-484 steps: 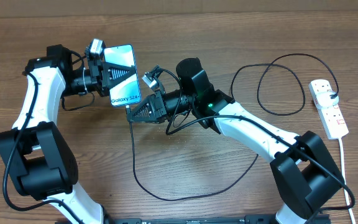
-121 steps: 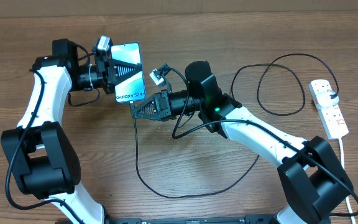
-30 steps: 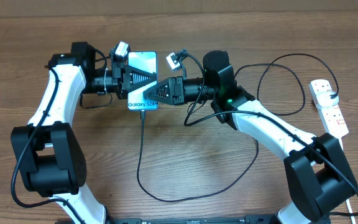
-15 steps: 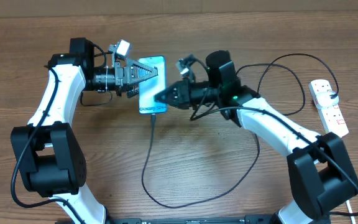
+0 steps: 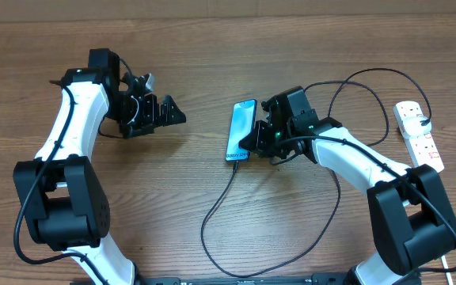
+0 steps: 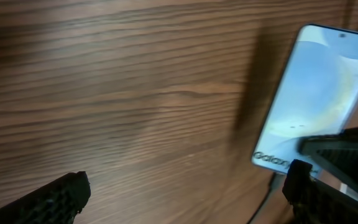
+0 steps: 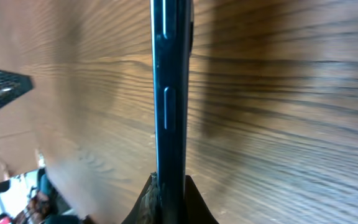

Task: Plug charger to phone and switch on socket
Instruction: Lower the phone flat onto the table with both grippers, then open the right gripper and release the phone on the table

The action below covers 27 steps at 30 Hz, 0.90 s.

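- Overhead: the left hand [image 5: 171,115] sits left of centre, spread wide and holding nothing. Half a second ago it held the phone [image 5: 241,130] up between the two arms; now it has let go and drawn back.
- Overhead: the right hand [image 5: 252,141] has clamped onto the phone and carried it right of centre, where it is held tilted in the air, screen up.
- Overhead: the charger [image 5: 212,212] runs from the phone's lower end, loops across the bare tabletop [image 5: 212,47] toward the bottom of the frame, then rises to the socket [image 5: 418,136] at the right edge. The tip looks seated, so the plugging step seems done.
- Left wrist: the left hand [image 6: 185,190] shows both fingers far apart at the bottom corners with only wood between them. The phone [image 6: 316,106] lies at the upper right, well apart from them, and a thin line of charger [image 6: 267,190] drops from its lower end.
- Right wrist: the phone [image 7: 171,93] fills the middle edge-on, side buttons showing. The right hand [image 7: 169,196] pinches it narrowly at the bottom of the frame.
- Judgement: what is left is setting the phone down and pressing the socket's switch, whose position is too small to read.
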Tool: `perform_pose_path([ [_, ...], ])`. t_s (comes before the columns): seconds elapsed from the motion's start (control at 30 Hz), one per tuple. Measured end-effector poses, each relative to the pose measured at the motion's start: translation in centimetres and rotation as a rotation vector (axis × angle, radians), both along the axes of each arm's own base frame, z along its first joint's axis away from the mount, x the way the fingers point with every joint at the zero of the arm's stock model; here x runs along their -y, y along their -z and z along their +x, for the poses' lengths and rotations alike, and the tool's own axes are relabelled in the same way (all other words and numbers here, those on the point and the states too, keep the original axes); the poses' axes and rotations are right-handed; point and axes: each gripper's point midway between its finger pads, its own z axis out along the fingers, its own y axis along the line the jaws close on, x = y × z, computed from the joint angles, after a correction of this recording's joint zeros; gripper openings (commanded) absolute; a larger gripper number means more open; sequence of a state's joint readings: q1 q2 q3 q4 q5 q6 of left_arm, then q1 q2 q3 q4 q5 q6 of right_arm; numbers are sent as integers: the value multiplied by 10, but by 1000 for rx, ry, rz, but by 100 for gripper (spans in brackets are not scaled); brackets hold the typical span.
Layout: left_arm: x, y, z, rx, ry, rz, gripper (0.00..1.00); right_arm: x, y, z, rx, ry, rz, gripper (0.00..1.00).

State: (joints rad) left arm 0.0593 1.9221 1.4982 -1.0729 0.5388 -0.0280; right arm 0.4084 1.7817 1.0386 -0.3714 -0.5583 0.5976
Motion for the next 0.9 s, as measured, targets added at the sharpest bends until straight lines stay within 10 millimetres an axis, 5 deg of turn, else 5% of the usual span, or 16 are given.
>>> perform_pose_path([
  [0.3,-24,12,-1,-9,-11,155,100,3,15,1,13,14,-73,4],
  [0.9,-27,13,-1,-10,-13,176,100,-17,23,-9,70,12,-183,4],
])
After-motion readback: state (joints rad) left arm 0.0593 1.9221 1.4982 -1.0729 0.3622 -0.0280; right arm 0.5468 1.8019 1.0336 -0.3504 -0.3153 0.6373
